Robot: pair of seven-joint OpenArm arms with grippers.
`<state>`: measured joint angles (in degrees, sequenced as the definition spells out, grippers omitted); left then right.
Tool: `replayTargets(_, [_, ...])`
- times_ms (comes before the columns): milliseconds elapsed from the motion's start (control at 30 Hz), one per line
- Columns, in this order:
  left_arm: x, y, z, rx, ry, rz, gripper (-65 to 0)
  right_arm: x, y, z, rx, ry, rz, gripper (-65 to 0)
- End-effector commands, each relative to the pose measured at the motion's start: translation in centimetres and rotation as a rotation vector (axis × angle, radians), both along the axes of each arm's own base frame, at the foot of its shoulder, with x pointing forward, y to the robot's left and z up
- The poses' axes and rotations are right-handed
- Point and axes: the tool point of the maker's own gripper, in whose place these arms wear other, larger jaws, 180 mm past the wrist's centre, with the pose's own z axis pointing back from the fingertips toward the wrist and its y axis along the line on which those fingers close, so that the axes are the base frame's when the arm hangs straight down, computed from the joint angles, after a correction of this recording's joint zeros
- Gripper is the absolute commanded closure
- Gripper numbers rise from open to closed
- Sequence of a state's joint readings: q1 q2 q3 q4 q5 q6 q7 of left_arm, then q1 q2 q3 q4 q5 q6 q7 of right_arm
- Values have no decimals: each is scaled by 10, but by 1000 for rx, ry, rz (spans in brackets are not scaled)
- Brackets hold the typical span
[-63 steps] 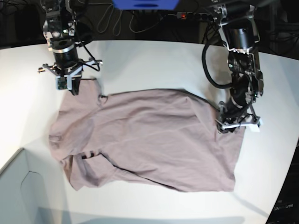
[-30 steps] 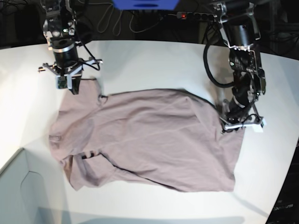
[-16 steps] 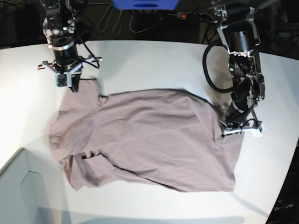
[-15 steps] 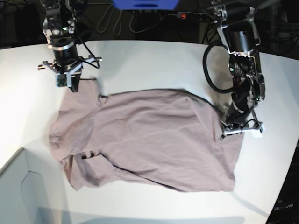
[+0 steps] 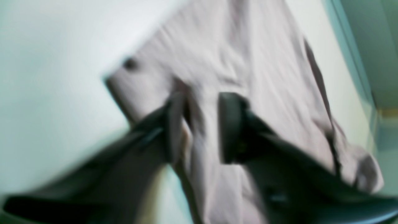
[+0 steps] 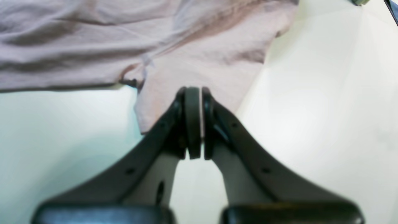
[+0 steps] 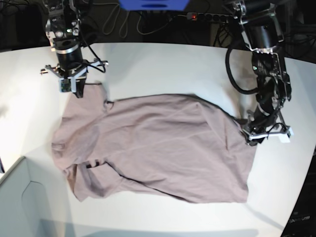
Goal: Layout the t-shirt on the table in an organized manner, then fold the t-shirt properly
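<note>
The mauve t-shirt (image 7: pixel 158 143) lies spread out on the white table (image 7: pixel 163 64), with folds at its lower left. My right gripper (image 7: pixel 79 93) is at the shirt's far left corner. In its wrist view it (image 6: pixel 194 90) is shut, with the t-shirt (image 6: pixel 202 56) edge running in between its pads. My left gripper (image 7: pixel 249 139) is at the shirt's right edge. In the blurred left wrist view its jaws (image 5: pixel 203 99) stand apart, and a ridge of t-shirt (image 5: pixel 255 62) runs between them.
A pale grey box corner (image 7: pixel 19 197) sits at the lower left. Cables and a power strip (image 7: pixel 197 17) lie behind the table's far edge. The table's curved edge (image 7: pixel 298 192) runs close on the right.
My left arm has shifted right along the shirt's right edge, and its jaws are a little less far apart. The right gripper has edged slightly away, still at the corner.
</note>
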<state>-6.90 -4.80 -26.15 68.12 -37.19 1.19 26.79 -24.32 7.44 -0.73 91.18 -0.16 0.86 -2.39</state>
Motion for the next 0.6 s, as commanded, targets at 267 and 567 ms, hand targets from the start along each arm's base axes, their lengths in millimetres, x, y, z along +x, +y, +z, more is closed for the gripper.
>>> replayTargets(267, [15, -10, -2, -35, -8, -14, -325, 5, -1, 10, -6, -42, 5, 0])
replayTargets(567, [20, -12, -6, -47, 3, -15, -285, 5, -1, 9, -6, -40, 5, 0])
